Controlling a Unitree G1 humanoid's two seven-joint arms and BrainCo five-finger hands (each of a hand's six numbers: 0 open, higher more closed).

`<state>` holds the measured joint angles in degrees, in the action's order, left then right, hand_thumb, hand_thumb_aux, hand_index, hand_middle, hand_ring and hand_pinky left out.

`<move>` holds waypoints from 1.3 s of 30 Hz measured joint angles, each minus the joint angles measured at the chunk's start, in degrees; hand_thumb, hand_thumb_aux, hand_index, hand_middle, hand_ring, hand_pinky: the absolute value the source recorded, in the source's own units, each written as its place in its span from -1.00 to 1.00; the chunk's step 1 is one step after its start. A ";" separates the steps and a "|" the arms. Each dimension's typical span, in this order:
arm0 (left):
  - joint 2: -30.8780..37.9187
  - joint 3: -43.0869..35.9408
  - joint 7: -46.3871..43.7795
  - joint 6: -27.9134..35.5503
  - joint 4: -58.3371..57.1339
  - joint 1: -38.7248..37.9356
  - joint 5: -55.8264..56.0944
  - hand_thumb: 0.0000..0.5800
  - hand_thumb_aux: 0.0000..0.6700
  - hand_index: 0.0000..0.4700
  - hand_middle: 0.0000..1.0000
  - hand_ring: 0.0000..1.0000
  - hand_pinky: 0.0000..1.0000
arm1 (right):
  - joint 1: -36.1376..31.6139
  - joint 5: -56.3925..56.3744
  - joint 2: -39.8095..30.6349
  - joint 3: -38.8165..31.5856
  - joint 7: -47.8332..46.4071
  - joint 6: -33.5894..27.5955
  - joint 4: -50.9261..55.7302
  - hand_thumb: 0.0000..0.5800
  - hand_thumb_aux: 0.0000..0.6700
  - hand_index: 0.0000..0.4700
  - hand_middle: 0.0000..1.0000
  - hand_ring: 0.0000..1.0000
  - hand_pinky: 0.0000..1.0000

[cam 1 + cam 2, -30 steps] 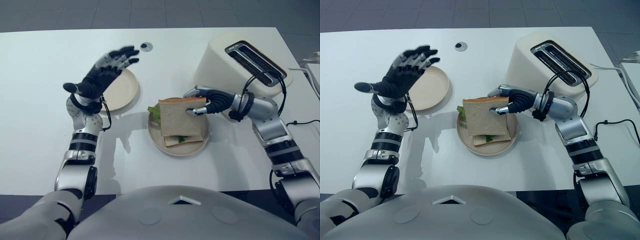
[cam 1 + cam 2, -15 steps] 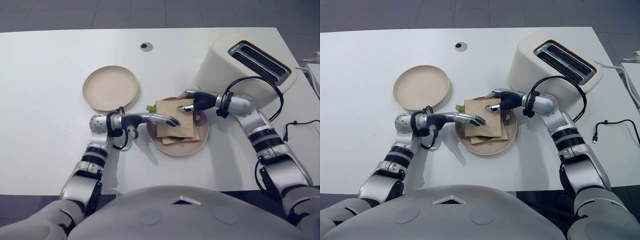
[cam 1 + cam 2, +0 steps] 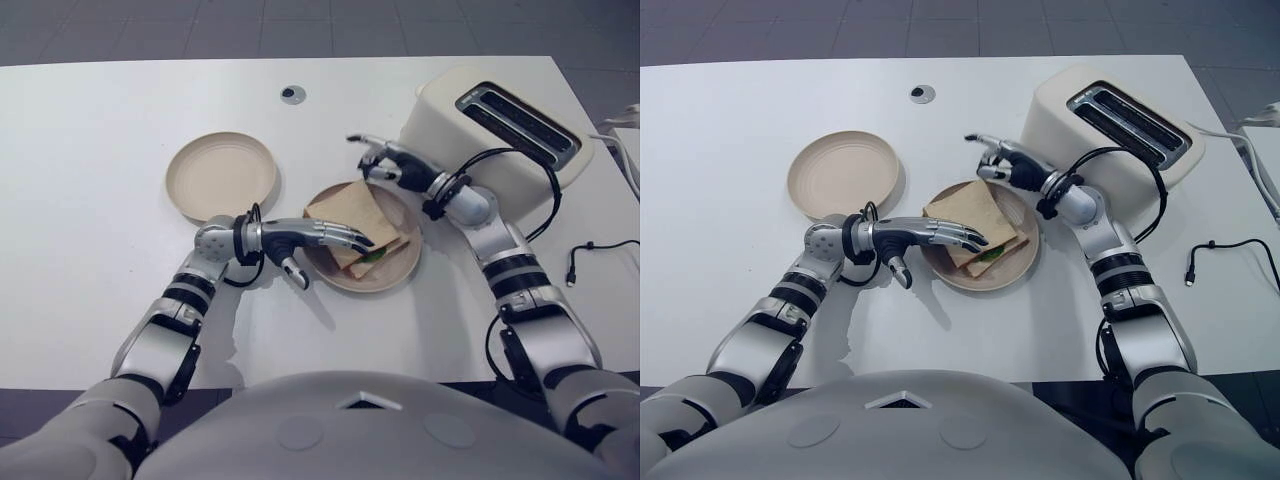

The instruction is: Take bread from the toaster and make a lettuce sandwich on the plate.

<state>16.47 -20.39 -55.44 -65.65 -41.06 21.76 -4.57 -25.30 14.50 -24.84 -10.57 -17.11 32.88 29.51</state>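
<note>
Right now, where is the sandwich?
In both views the sandwich lies centre, on the plate, between the empty plate on the left and the toaster on the right, under the left hand.

bread tan | lettuce green | plate beige | toaster cream | table white

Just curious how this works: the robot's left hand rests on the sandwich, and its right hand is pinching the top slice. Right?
Not quite. The left hand does rest on the sandwich, but the right hand holds nothing: it hovers open beyond the plate, near the toaster, clear of the bread, as the left eye view shows.
</note>
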 measured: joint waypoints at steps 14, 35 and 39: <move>11.72 -1.52 11.18 1.87 3.39 0.37 6.25 1.00 1.00 1.00 0.79 0.79 0.79 | 14.73 -27.12 -5.89 1.93 -23.70 3.11 -19.17 1.00 1.00 1.00 1.00 1.00 1.00; 6.05 -3.95 -20.29 13.76 3.75 -8.37 23.20 1.00 1.00 1.00 1.00 1.00 1.00 | 16.42 -15.61 1.00 -9.31 -32.05 10.10 -3.97 1.00 1.00 1.00 1.00 1.00 1.00; 0.64 -0.59 3.26 11.37 -10.42 1.71 8.41 0.97 0.74 0.74 1.00 1.00 1.00 | 10.58 -10.54 4.97 -6.90 -19.90 11.89 6.42 1.00 1.00 1.00 1.00 1.00 1.00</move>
<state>17.11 -20.98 -52.18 -54.29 -51.48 23.48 3.83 -14.72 3.95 -19.87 -17.47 -37.01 44.77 35.93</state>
